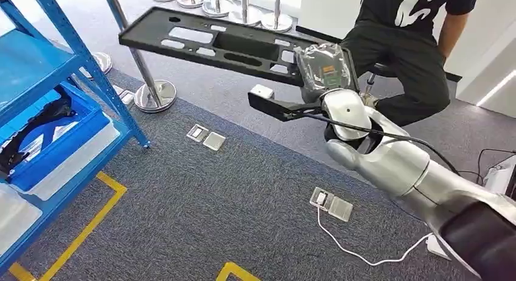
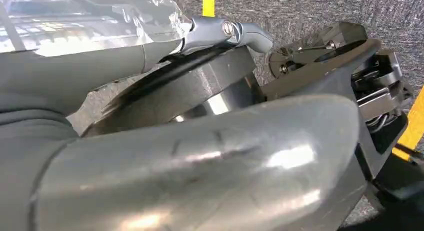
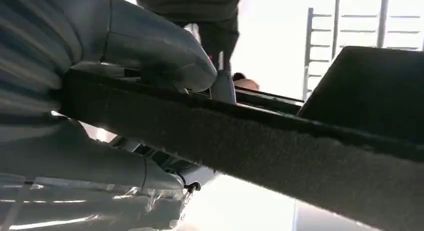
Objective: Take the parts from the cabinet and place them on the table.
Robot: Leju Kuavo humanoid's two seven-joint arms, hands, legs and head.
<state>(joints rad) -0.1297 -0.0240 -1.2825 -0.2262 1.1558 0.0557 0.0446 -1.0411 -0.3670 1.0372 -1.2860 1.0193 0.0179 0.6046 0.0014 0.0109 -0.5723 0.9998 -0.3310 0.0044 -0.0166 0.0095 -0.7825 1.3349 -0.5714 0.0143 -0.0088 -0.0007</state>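
My right hand [image 1: 325,68], wrapped in clear plastic, grips one end of a long black panel [image 1: 207,44] with several cut-outs. The panel hangs level in the air and reaches out to the left over the carpet. In the right wrist view the thick thumb [image 3: 150,46] lies over the panel's edge [image 3: 250,136] and the fingers [image 3: 100,166] curl under it. The blue cabinet [image 1: 91,74] stands at the left, and on its shelf a blue bin [image 1: 55,141] holds another black part [image 1: 36,120]. My left hand [image 2: 210,91] hangs low, fingers apart, holding nothing.
A person in black [image 1: 407,44] sits just behind the panel's held end. Chrome stanchion posts [image 1: 155,95] stand beyond the cabinet. Floor socket boxes [image 1: 207,137] and a white cable [image 1: 353,244] lie on the grey carpet. Yellow tape [image 1: 91,223] marks the floor by the cabinet.
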